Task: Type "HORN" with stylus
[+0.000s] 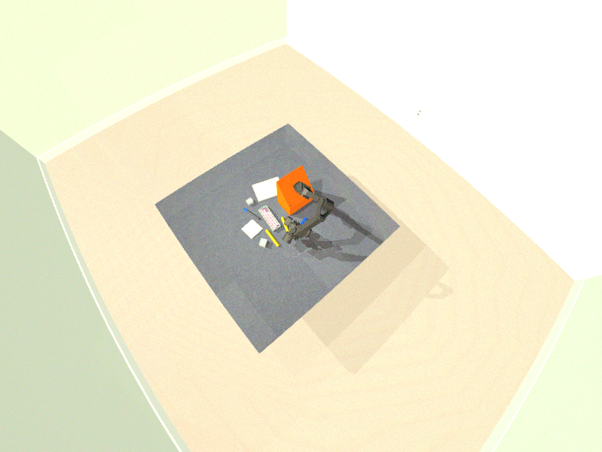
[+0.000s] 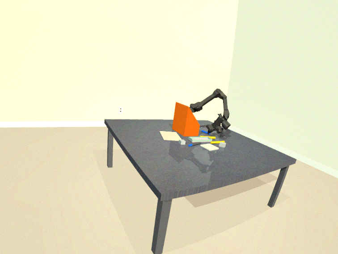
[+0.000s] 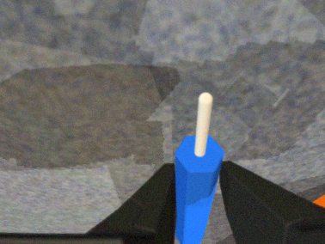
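The stylus is a blue hexagonal stick (image 1: 303, 220) (image 2: 204, 132) (image 3: 197, 189) with a thin white tip that points up the wrist view. My gripper (image 3: 197, 172) is shut on the blue stylus, one dark finger against each side, a little behind the tip. The stylus's rear end runs out of the wrist view. It is low at the desk; whether it touches the surface is unclear. The keyboard (image 1: 269, 218) (image 2: 200, 139), pale green with white and pink keys, lies beyond a yellow stick from the stylus. Its letters are too small to read.
An orange wedge block (image 1: 293, 188) (image 2: 180, 120) stands beside the keyboard and stylus. Yellow sticks (image 1: 272, 238) (image 2: 217, 142) lie on both sides of the keyboard's near end. A blue-ended dark stick (image 1: 252, 213) (image 2: 190, 145), two pale pads (image 1: 252, 228) (image 2: 170, 135) and two small cubes (image 1: 250, 200) (image 2: 222, 145) lie around.
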Robot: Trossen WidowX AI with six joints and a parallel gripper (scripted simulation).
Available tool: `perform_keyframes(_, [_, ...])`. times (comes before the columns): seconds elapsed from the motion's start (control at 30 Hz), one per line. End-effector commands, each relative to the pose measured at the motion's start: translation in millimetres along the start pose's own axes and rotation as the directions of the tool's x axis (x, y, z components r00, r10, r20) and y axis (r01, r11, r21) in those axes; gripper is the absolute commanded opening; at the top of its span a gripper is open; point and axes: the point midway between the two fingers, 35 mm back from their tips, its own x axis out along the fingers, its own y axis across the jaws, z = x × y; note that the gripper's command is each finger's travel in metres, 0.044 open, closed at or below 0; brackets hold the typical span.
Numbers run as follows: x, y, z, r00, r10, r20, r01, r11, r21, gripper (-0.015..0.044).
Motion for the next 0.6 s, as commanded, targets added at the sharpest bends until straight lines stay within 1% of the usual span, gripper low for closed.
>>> perform_keyframes(0.0, [-20,0,-7,1.000,-0.006,0.014,0.006,1.000,-0.008,0.0000])
perform_keyframes(0.1, [-33,0,-16,1.000,-0.005,0.013,0.005,1.000,-0.008,0.0000])
perform_keyframes(0.27, [-34,0,-16,1.000,-0.005,0.013,0.005,1.000,-0.008,0.0000])
perform_keyframes(0.33, [-29,0,-16,1.000,0.007,0.016,-0.008,1.000,0.021,0.0000])
perform_keyframes(0.57, [-26,-3,-10,0.992,0.072,0.099,-0.092,0.973,0.214,0.0000])
